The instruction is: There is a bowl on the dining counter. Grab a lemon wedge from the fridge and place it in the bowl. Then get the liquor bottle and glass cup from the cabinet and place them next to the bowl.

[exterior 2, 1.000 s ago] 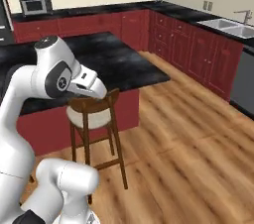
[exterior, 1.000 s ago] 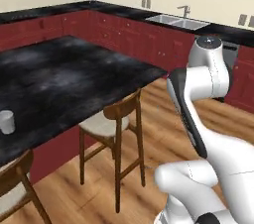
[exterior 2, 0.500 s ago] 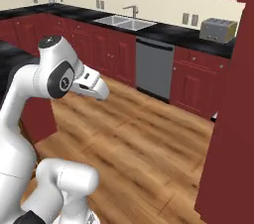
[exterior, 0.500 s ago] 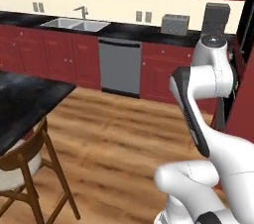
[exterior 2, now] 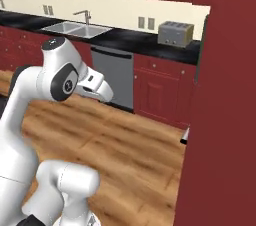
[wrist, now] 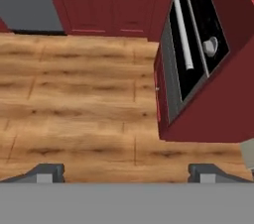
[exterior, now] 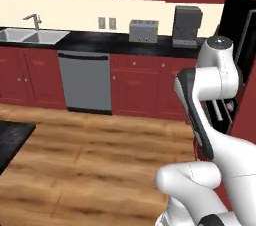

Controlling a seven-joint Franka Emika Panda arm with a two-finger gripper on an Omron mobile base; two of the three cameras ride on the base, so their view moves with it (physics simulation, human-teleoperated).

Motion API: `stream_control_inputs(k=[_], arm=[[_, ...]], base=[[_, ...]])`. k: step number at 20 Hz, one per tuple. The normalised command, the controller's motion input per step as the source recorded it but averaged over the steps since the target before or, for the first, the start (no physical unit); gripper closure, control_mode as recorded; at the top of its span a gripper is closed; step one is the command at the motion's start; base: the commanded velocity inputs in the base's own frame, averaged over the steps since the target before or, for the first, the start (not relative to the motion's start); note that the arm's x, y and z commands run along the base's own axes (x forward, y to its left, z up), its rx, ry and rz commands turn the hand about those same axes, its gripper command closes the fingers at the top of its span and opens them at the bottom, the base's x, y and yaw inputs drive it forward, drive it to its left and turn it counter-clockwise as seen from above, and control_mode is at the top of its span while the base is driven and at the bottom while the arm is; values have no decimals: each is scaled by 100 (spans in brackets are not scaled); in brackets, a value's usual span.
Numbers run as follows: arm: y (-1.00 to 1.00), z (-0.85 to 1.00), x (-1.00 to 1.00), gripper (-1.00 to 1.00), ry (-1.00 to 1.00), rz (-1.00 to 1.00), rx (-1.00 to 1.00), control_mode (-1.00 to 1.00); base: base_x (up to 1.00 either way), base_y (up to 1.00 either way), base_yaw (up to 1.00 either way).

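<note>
Left base view shows the white arm point(exterior: 207, 90) bent up high on the right, over a brown wood floor point(exterior: 95, 165). Behind it runs a black bench point(exterior: 100, 42) on red cabinets point(exterior: 137, 87). A silver sink point(exterior: 27, 32) sits on the bench at the left. A grey dishwasher point(exterior: 85, 82) stands under the bench. A toaster point(exterior: 144, 31) and a dark coffee machine point(exterior: 187, 26) sit on the bench further right. A small black corner of the dining counter point(exterior: 12, 137) pokes in at the left edge. Right base view shows the same sink point(exterior 2: 75, 29), the dishwasher point(exterior 2: 112, 84) and the toaster point(exterior 2: 175, 33), with a tall red cabinet wall point(exterior 2: 225, 120) close by on the right. Hand view looks down at the wood floor point(wrist: 74, 109) and at a black wall oven point(wrist: 191, 44) with a long silver handle point(wrist: 181, 26), set in a red cabinet. The hand point(wrist: 126, 172) is spread wide, its two dark tips far apart, and nothing is between them. The bowl, the lemon wedge and the bottle cannot be seen from here, so nobody can tell where they are. The cup is out of view too, but an earlier picture showed it on the dining counter.
</note>
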Motion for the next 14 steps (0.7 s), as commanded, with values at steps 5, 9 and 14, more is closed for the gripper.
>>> stream_control_inputs(k=[5, 9, 14], arm=[[0, 0, 0, -100, 0, 0, 0, 100], [0, 0, 0, -100, 0, 0, 0, 100], [0, 0, 0, -100, 0, 0, 0, 100]], base=[[100, 48, -31], [100, 78, -26], [100, 61, -28]])
